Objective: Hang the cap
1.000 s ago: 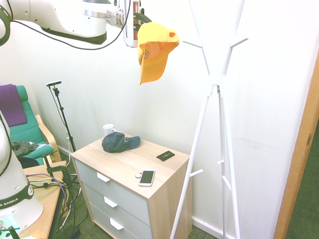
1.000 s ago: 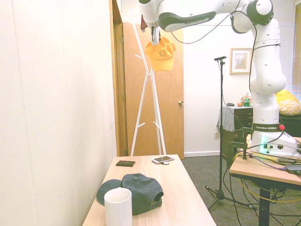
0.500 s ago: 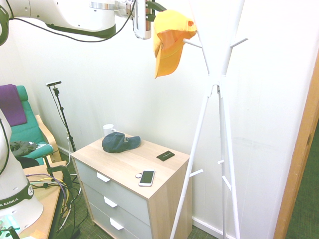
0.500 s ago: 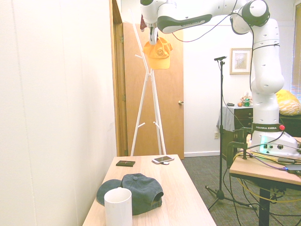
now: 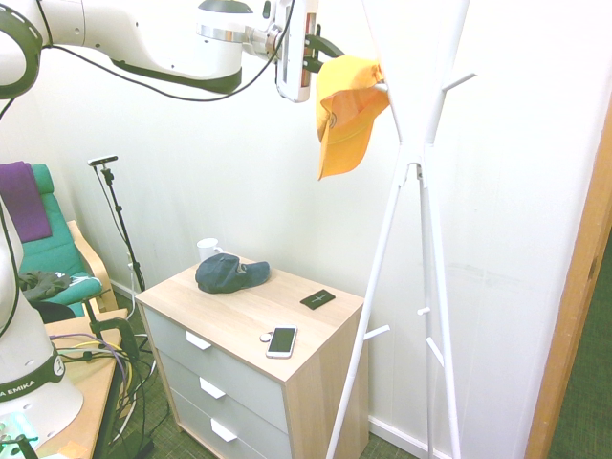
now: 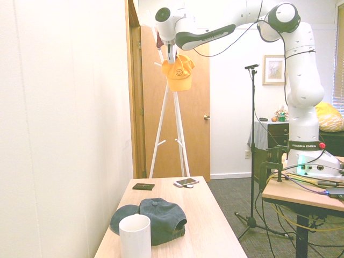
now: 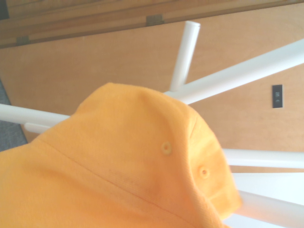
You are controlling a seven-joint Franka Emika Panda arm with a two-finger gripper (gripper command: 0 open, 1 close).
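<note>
One yellow-orange fabric cap (image 5: pixel 348 110) hangs from the jaws, gripped. White coat stand (image 5: pixel 413 163) behind; wooden door beyond.

Your gripper (image 5: pixel 323 59) has carried the cap (image 5: pixel 347 110) right in the first exterior view, from open air to the coat stand (image 5: pixel 413 163) (crown now against an upper peg), and slightly lower.
</note>
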